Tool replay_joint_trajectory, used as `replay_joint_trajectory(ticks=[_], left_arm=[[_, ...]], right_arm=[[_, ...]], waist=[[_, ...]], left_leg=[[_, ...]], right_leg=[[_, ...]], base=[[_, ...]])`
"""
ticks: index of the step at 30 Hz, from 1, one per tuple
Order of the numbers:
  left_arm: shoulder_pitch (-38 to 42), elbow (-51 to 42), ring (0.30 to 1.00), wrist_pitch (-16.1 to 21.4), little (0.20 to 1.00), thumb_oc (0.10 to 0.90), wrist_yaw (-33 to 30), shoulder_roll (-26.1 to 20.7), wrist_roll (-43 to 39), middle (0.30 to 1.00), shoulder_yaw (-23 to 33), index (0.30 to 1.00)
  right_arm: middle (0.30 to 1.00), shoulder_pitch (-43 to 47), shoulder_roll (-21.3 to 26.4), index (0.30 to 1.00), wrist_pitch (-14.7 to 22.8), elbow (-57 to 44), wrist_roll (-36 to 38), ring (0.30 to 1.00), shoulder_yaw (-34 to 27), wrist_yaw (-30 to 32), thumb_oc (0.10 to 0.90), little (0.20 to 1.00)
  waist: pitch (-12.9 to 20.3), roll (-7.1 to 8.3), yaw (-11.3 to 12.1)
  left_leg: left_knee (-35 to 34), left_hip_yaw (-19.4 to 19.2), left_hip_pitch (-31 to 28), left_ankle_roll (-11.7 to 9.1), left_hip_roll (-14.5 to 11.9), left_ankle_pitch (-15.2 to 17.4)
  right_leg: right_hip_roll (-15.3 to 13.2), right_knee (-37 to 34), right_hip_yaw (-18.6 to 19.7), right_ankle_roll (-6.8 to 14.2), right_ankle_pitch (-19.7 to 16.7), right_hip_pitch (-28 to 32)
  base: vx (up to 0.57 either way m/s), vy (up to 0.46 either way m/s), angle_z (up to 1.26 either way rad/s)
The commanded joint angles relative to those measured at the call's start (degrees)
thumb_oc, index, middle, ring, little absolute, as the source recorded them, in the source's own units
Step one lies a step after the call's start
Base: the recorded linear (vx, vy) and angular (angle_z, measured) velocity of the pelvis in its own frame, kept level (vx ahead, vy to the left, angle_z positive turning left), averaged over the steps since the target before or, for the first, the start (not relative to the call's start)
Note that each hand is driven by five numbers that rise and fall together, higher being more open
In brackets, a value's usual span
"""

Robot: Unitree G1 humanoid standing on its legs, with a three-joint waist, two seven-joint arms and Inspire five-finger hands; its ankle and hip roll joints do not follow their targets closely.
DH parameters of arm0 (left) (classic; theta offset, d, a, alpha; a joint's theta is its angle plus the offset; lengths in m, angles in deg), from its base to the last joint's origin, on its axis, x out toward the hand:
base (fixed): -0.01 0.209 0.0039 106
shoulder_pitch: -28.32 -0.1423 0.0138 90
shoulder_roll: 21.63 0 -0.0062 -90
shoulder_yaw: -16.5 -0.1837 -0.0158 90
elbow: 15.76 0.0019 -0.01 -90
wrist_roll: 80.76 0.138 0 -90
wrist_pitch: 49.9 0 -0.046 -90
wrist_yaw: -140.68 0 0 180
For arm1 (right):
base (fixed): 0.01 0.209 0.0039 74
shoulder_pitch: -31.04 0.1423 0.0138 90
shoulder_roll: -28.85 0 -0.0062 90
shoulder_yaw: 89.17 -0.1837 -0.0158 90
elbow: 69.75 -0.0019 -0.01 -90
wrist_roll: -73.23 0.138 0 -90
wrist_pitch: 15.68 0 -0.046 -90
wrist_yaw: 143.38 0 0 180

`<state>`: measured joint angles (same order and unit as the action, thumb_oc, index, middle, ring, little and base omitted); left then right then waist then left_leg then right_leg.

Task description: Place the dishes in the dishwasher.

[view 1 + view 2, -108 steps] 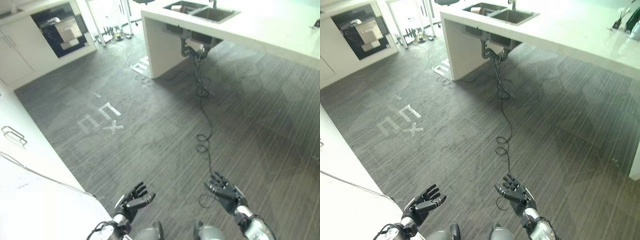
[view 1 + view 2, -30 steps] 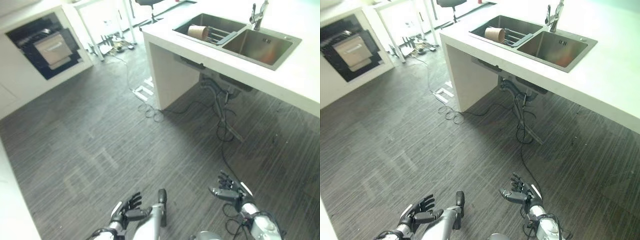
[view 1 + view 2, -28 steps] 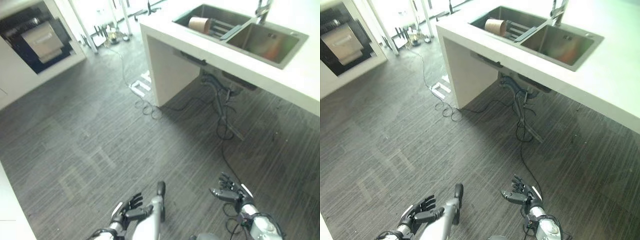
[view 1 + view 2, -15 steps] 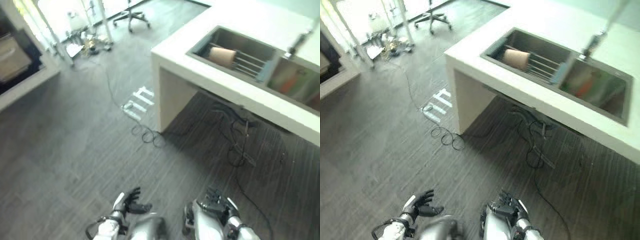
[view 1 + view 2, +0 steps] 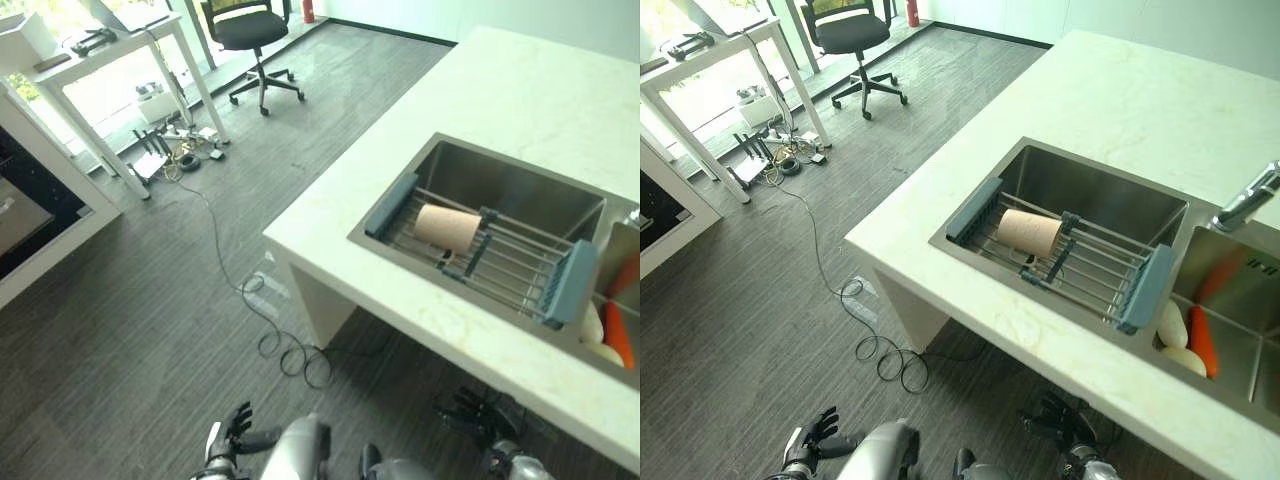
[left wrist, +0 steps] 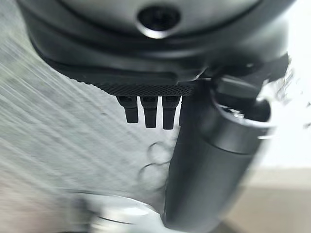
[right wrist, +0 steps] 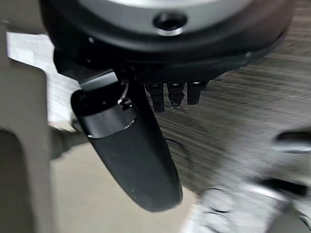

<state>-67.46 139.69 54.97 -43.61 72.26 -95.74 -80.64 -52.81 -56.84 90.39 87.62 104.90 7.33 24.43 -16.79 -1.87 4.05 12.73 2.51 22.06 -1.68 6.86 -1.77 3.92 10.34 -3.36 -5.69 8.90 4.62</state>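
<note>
A tan cup [image 5: 447, 227] lies on its side on a wire rack [image 5: 1092, 266] with blue ends, set across the left basin of a steel sink [image 5: 470, 172] in the white counter [image 5: 1140, 100]. In the right basin lie an orange thing [image 5: 1202, 340] and white pieces [image 5: 1172, 325]. My left hand [image 5: 232, 432] hangs low over the floor, open and holding nothing; its straight fingers [image 6: 148, 111] point at the carpet. Below the counter's front edge my right hand [image 5: 480, 412] is open as well, its fingers [image 7: 172, 94] bare.
A faucet [image 5: 1252, 205] stands behind the sink. A dark open appliance [image 5: 20, 210] sits in the white cabinet at far left. An office chair [image 5: 250, 40], a white table [image 5: 110, 40] and cable loops [image 5: 290, 355] lie on the grey floor.
The whole picture has shifted: the camera has come closer to the counter, and the sink now shows large on the right. Both hands stay low, open and bare.
</note>
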Motion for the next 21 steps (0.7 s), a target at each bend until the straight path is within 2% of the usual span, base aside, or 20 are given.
replay_joint_trajectory(ticks=[1, 4, 6, 9, 10, 12, 15, 16, 17, 21], left_arm=[[2.2, -3.7, 0.9, 2.0, 0.9, 0.8, -0.9, -1.3, -0.1, 0.9, -1.1, 0.9], [2.0, -1.4, 0.9, 1.8, 0.9, 0.8, -1.4, -0.3, -1.6, 0.9, -1.6, 0.9], [1.9, -0.6, 0.9, 1.8, 0.9, 0.8, -1.9, 0.0, -2.0, 0.9, -1.5, 0.9], [2.6, 0.7, 0.9, 2.5, 0.9, 0.8, -3.0, -1.0, -4.1, 0.9, -1.6, 0.9], [2.7, 0.9, 0.9, 2.6, 0.9, 0.8, -2.9, -1.1, -4.3, 0.9, -1.6, 0.9], [2.9, 1.4, 0.9, 3.0, 0.9, 0.8, -2.9, -1.7, -5.4, 0.9, -1.4, 0.9], [2.9, 1.2, 0.9, 3.5, 0.9, 0.8, -3.3, -2.0, -7.2, 0.9, -0.2, 0.9], [3.3, 1.0, 0.9, 3.4, 0.9, 0.8, -3.5, -2.3, -7.8, 0.9, 0.2, 0.9], [2.7, 0.6, 0.9, 2.9, 0.9, 0.8, -4.4, -2.0, -9.9, 0.9, 0.6, 0.9], [2.1, 0.6, 0.9, 2.5, 0.9, 0.8, -4.1, -1.0, -8.4, 0.9, 0.7, 0.9]], right_arm=[[0.9, -1.7, 2.8, 0.9, 3.4, -2.9, -1.2, 0.9, 0.9, 0.2, 0.8, 0.9], [0.9, -1.8, 2.4, 0.9, 2.3, -2.0, -0.9, 0.9, 0.1, 0.6, 0.8, 0.9], [0.9, -1.8, 2.0, 0.9, 2.1, -1.7, -1.6, 0.9, 0.1, 0.8, 0.8, 0.9], [0.9, -1.4, 1.1, 0.9, 1.2, -0.8, 0.2, 0.9, -0.1, 1.8, 0.8, 0.9], [0.9, -1.4, 1.0, 0.9, 1.2, -0.7, 0.3, 0.9, -0.2, 1.7, 0.8, 0.9], [0.9, -1.7, 0.9, 0.9, 1.0, -0.3, 0.4, 0.9, -0.5, 1.7, 0.8, 0.9], [0.9, -1.3, 0.5, 0.9, -0.2, 0.4, -1.1, 0.9, -0.7, 1.8, 0.8, 0.9], [0.9, -1.1, 0.2, 0.9, -0.8, 0.9, -0.6, 0.9, -0.5, 1.9, 0.8, 0.9], [0.9, -0.6, 0.0, 0.9, -1.4, 1.4, -1.8, 0.9, -0.1, 2.3, 0.8, 0.9], [0.9, -0.5, 0.2, 0.9, 0.1, 2.1, -1.6, 0.9, 0.1, 2.0, 0.8, 0.9]], waist=[[0.9, 0.16, 0.7], [2.0, -0.14, 0.3], [2.1, -0.1, 0.4], [0.3, -1.4, -0.2], [0.2, -1.42, -0.3], [-0.2, -1.57, -0.3], [-0.8, -1.93, 0.2], [-0.8, -1.23, 0.2], [-0.4, -0.19, 0.8], [0.3, 0.26, 0.3]], left_leg=[[4.5, 0.7, -10.1, 1.3, -1.6, 7.1], [4.5, 0.8, -12.7, 2.2, -1.8, 9.8], [4.5, 0.4, -13.5, 2.7, -1.9, 10.4], [4.5, 0.2, -15.6, 4.6, -3.8, 11.9], [4.5, 0.2, -15.7, 4.7, -3.8, 12.0], [4.5, -0.2, -16.2, 4.9, -4.3, 12.3], [4.5, -1.6, -17.3, 4.8, -5.5, 12.8], [4.5, -2.0, -17.1, 4.2, -5.8, 12.9], [4.5, -3.4, -17.3, 3.4, -6.1, 12.6], [4.5, -3.3, -15.8, 1.6, -7.9, 12.0]], right_leg=[[-6.2, 6.8, -1.7, 8.9, 1.8, -9.7], [-6.5, 6.8, -3.9, 8.9, 1.8, -9.7], [-6.3, 6.8, -4.8, 8.8, 1.8, -8.9], [-5.6, 8.1, -7.2, 9.6, -2.6, -8.3], [-5.8, 8.6, -7.1, 9.7, -2.6, -8.5], [-7.7, 9.2, -7.7, 10.1, -2.8, -8.5], [-12.7, 8.3, -9.4, 12.1, -4.9, -8.3], [-12.7, 6.8, -7.4, 11.2, -1.1, -8.1], [-13.4, 6.8, -8.1, 11.4, -0.1, -8.4], [-11.8, 6.8, -6.2, 10.9, 1.3, -9.5]], base=[[-0.06, 0.239, -0.94], [0.0, 0.185, -0.93], [0.04, 0.062, -0.43], [-0.04, -0.013, -0.15], [-0.07, -0.092, -0.04], [-0.05, -0.141, -0.13], [-0.06, -0.277, -0.29], [-0.06, -0.542, -0.49], [-0.06, -0.496, -0.42], [-0.04, -0.194, -0.04]])
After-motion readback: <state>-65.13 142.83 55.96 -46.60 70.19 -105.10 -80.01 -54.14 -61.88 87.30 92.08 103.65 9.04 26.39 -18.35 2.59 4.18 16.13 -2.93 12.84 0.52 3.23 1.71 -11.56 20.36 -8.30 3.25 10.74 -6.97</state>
